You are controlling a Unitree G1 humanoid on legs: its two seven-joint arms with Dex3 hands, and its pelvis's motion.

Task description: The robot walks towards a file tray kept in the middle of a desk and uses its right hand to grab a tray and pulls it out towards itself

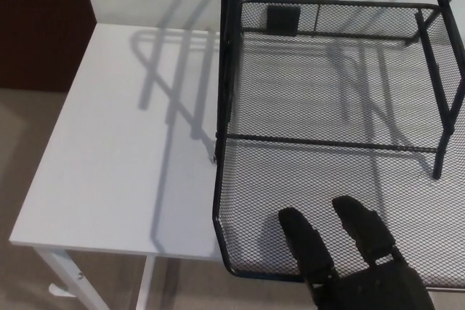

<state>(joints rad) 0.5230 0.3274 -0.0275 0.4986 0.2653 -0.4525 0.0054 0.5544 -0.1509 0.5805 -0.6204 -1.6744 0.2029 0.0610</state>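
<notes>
On the white desk (123,143), a black wire-mesh file tray (305,201) is sitting inside its black frame (227,70), with its front end projecting past the frame's front crossbar (327,141) and its curved front rim (240,270) overhanging the near edge of the desk. The mesh floor of the tray is lying flat and is carrying no papers; a small black rectangular tab (282,19) is showing on the rear mesh wall. Upright frame posts are standing at the left side and at the right side of the tray. The right hand (349,259) is entering from the lower right of the head view, palm region partly cut off by the picture's bottom edge. Two thick black fingers (305,241) are extending forward and slightly apart, reaching over the front rim and lying on or just above the mesh floor inside the tray. The thumb is not showing, so whether the hand is clamping the rim cannot be told. The tray's front rim is passing directly beneath the fingers, near their bases. The left hand is not showing.
</notes>
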